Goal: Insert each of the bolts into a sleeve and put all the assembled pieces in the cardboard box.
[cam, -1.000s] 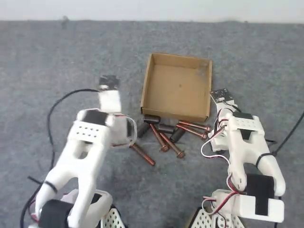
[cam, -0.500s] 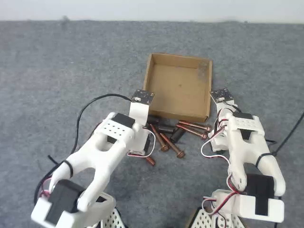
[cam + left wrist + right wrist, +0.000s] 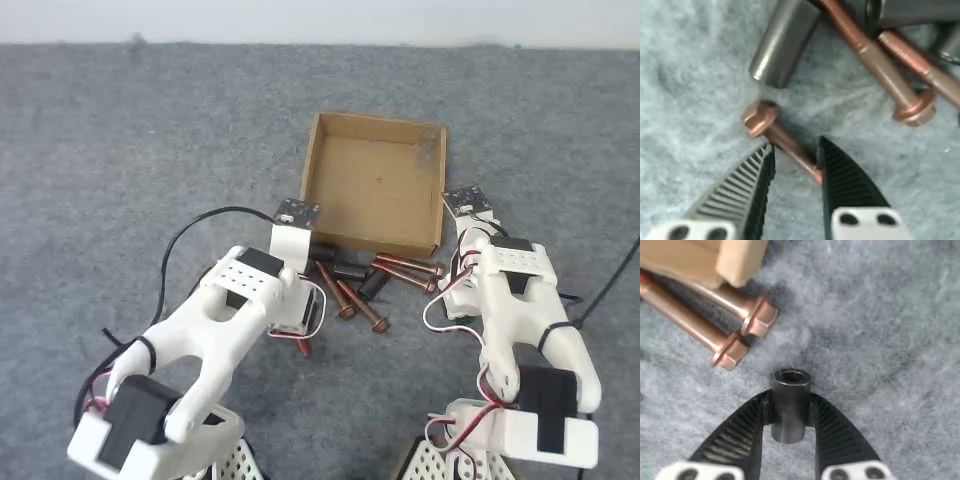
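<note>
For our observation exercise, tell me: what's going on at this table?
The right gripper clamps a dark sleeve upright. The left gripper, jaws open, straddles a copper bolt lying on the grey mat. More bolts and sleeves lie loose beside the cardboard box, which holds nothing yet.

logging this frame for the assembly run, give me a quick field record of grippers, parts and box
left gripper: open, one finger on each side of a copper bolt that lies flat
right gripper: shut on a dark sleeve, its open bore facing the wrist camera
cardboard box: no pieces inside
loose bolts: several, lying just in front of the box
loose sleeves: among those bolts, by the box's front wall
assembled pieces: none visible
</note>
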`<state>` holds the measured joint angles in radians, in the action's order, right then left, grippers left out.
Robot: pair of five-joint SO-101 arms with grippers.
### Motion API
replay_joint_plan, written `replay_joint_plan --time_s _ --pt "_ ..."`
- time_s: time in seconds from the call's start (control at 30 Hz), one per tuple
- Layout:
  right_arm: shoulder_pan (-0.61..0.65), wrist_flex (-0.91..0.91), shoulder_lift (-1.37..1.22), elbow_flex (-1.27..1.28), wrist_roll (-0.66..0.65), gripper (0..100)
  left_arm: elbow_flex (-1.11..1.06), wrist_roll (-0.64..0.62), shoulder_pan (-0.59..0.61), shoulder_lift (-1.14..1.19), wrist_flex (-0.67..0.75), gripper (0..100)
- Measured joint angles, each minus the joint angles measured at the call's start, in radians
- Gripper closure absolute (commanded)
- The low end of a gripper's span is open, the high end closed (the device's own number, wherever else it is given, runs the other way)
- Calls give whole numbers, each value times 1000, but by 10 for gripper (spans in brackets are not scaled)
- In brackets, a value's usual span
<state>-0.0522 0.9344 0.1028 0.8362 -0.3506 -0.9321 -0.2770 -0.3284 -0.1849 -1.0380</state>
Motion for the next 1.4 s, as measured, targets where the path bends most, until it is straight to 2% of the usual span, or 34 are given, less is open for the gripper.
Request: replay_joint_plan --time_s 0.17,0.3,0.43,0.53,0.67,0.83,0.97,1.4 --pt "0 0 0 0 0 991 -5 14 15 2 0 901" --pt "0 0 0 0 0 991 -6 20 29 2 6 990" --pt "0 0 0 0 0 991 -6 26 38 2 6 989" --pt "0 0 0 0 0 991 -6 75 43 2 6 988" --pt "0 0 0 0 0 991 -6 91 98 2 48 987" --pt "0 0 0 0 0 991 -5 2 218 2 77 928" --pt "0 0 0 0 0 991 -5 -15 227 2 95 857" --pt "0 0 0 0 0 991 -2 -98 227 17 140 919"
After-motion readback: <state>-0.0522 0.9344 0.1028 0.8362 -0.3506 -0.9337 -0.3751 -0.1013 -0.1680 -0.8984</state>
